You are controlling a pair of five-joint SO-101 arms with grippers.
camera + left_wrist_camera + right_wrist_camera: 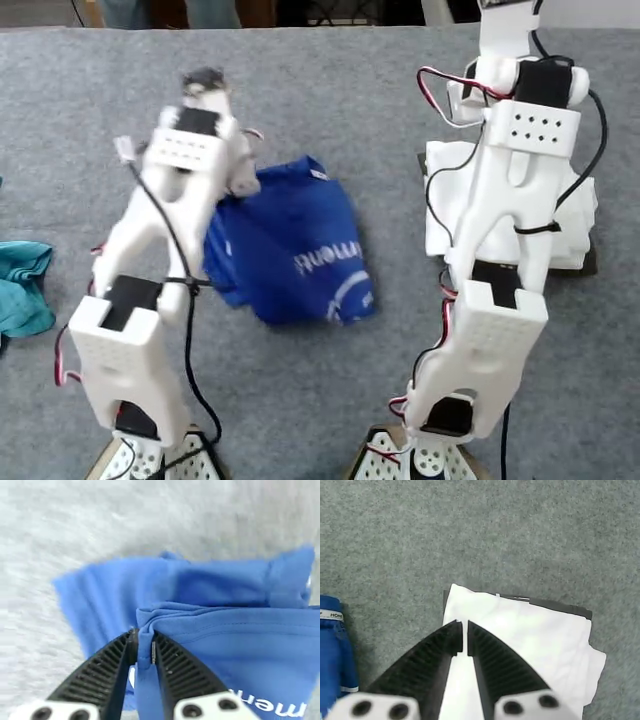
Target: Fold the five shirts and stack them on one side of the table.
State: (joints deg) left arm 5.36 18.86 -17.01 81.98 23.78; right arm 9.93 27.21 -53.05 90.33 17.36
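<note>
- Your left gripper (143,647) pinches a fold of the crumpled blue cotton shirt (235,640).
- Your right gripper (465,632), fingers almost together and empty, hangs over the folded white shirt (540,645); grey felt table (520,530) lies beyond.

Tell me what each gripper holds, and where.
Left gripper pinches a raised fold of the blue shirt near its edge. Right gripper holds nothing, shut above the white shirt.
</note>
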